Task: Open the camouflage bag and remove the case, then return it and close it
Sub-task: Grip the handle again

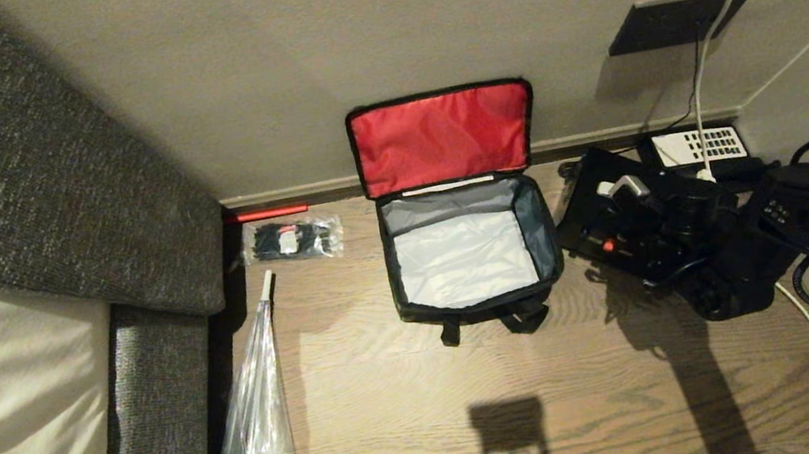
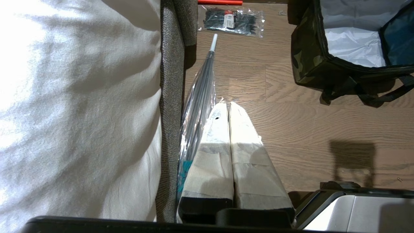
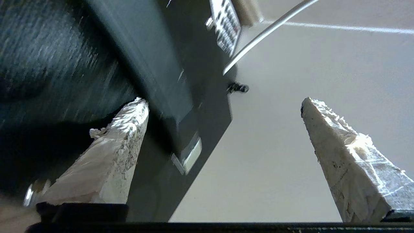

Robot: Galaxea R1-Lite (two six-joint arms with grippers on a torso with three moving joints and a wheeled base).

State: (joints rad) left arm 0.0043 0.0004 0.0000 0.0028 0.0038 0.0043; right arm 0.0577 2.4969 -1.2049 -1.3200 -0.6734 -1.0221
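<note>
The camouflage bag [image 1: 470, 257] sits open in the middle; the right gripper [image 3: 223, 129] is spread beside the case [image 1: 621, 233].

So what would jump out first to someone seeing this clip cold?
The open camouflage bag on the wooden floor by the wall, red-lined lid up and nothing inside. Just to its right lies the black case, with the right gripper open beside it. The left gripper is shut, over the floor near the grey sofa.

Camouflage bag [image 1: 478, 304] (red lid, grey-white lining), black case [image 1: 620, 229].
</note>
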